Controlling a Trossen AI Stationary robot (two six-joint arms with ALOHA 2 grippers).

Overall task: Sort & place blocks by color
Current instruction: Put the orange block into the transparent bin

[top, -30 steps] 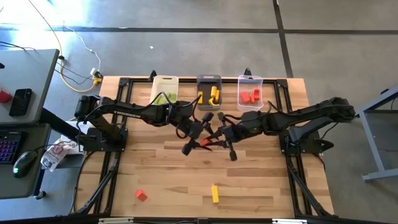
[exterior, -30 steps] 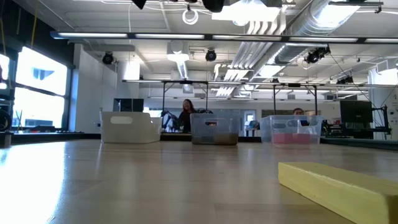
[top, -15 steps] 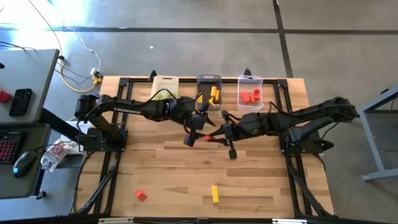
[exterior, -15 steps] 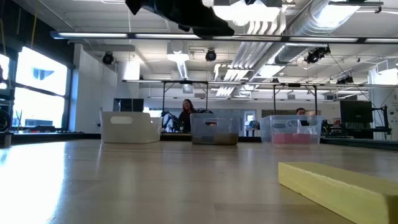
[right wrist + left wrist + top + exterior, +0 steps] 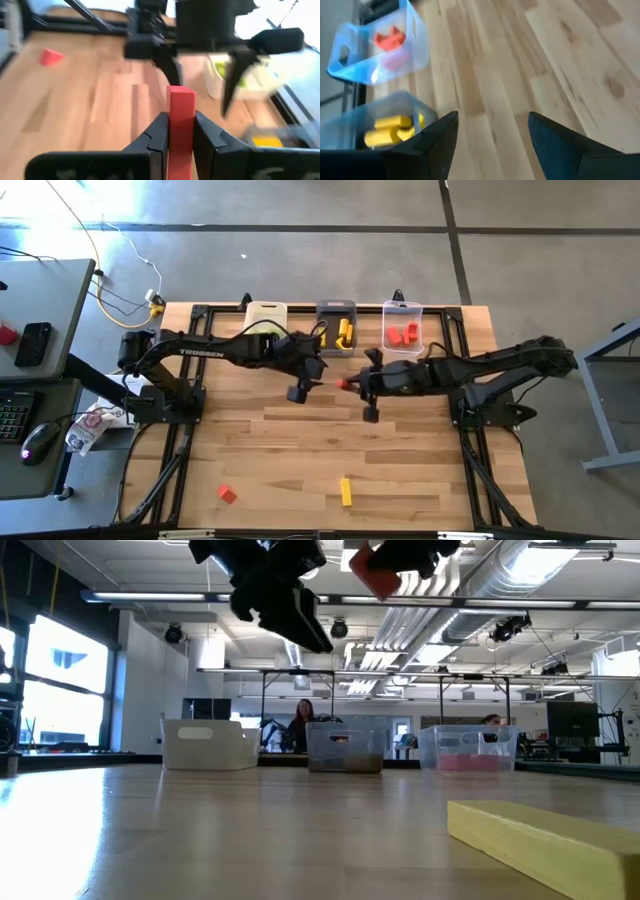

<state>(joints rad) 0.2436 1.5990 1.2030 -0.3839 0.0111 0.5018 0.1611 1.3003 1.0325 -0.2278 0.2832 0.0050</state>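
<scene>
While carried aloft at centre frame, red bar [image 5: 181, 125] sits pinched between right gripper [image 5: 347, 383] fingers, short of red bin [image 5: 402, 330] at upper right. Could slip from so narrow a pinch. Could clip left gripper [image 5: 300, 387], fingers spread and empty, hanging just beside. Could drop into yellow bin [image 5: 336, 328] if let go early. Red cube [image 5: 227, 494] and yellow bar [image 5: 346, 491] lie at lower centre, unsorted.

Left arm: reaches from the table's left side toward its middle, raised above the surface.
Left hand [image 5: 309, 377]: 2 fingers [image 5: 437, 140] spread apart, nothing between them.
Right arm: stretches in from the right side, wrist level.
Right hand [image 5: 347, 383]: clamped on a red block [image 5: 180, 125], facing the left hand.
</scene>
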